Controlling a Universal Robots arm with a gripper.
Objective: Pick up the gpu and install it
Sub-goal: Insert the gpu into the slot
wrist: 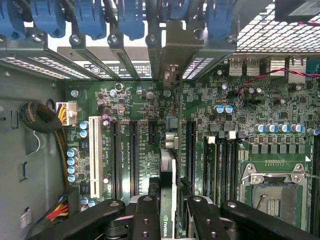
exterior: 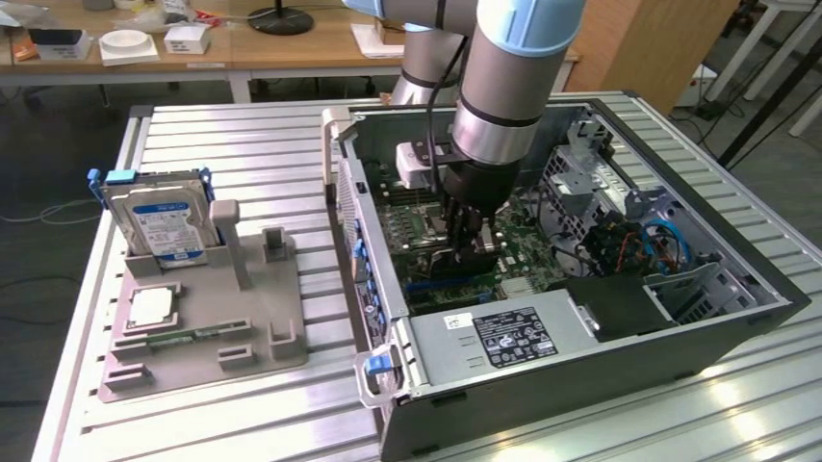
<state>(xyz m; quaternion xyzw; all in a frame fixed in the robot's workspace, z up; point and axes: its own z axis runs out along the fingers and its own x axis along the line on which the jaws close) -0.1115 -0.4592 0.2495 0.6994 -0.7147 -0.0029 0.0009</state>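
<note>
Open computer case (exterior: 617, 371) holding gpu (wrist: 166, 200), fingers (wrist: 145, 217) clamped on it, perhaps touching motherboard (wrist: 225, 125)

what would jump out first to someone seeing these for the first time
The robot arm reaching down into the open computer case at the centre of the exterior view, its gripper shut on the gpu over the green motherboard. Then the blue-labelled hard drive standing in the grey holder at that view's left.

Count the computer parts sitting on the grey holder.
3: the hard drive upright at its far end, the silver processor flat just nearer, the green memory stick flat nearest the camera. None seems hidden. The gripper holds the gpu inside the case.
</note>
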